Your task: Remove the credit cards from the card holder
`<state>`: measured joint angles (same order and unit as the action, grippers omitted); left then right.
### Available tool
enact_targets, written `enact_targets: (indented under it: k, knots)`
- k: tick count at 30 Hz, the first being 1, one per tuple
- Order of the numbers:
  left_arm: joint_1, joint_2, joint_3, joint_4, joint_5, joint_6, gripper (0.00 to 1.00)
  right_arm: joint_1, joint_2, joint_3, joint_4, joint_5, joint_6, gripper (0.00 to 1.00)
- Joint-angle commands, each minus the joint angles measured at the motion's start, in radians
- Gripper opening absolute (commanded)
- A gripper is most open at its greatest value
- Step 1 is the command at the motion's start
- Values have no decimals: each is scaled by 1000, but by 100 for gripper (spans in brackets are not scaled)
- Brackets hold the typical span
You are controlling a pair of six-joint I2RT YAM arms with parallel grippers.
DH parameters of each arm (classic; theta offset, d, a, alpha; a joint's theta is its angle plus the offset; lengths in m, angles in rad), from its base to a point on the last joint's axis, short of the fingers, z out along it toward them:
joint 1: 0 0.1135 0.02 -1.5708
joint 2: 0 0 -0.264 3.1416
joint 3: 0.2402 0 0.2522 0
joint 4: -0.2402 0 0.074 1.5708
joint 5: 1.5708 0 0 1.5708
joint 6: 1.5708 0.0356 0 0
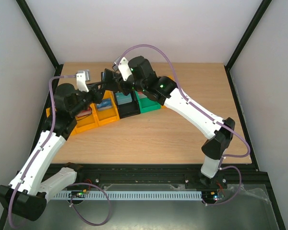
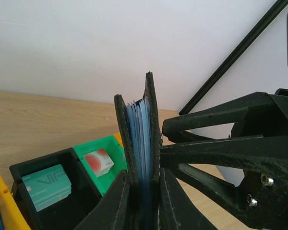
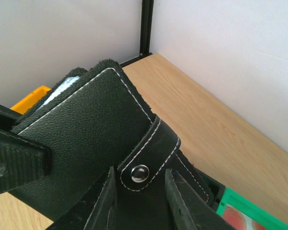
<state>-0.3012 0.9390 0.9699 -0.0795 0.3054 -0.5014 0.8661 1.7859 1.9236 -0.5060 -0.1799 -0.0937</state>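
The black card holder (image 2: 153,115) is held upright and edge-on in my left gripper (image 2: 144,176), which is shut on its lower part. Thin blue-grey layers (image 2: 139,134) show between its covers; I cannot single out the credit cards. In the right wrist view the holder's black face (image 3: 86,124) fills the middle and lower left of the frame, with its snap tab (image 3: 151,158) fastened. My right gripper (image 3: 140,177) is narrowly open, one finger on each side of the tab's end. In the top view both grippers, left (image 1: 102,87) and right (image 1: 116,82), meet at the holder (image 1: 107,76) above the bins.
A row of bins sits below the grippers: yellow (image 1: 105,115), black (image 1: 127,109), green (image 1: 149,104). The black bin holds a teal-faced piece (image 2: 45,187); the green bin holds a white piece with a red dot (image 2: 98,162). The back wall is close behind.
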Motion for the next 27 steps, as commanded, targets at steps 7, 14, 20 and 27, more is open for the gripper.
enact_targets:
  k: [7,14,20,27]
  knots:
    - [-28,1,40,61,67,36,2,26,35,64,-28,256,-28,19]
    - [-46,8,36,51,107,62,2,30,50,80,-14,394,-17,2]
    - [-46,-1,26,-5,150,129,2,-30,50,109,-86,483,19,1]
    - [-50,24,12,-130,177,267,2,-173,-28,95,-156,412,48,2]
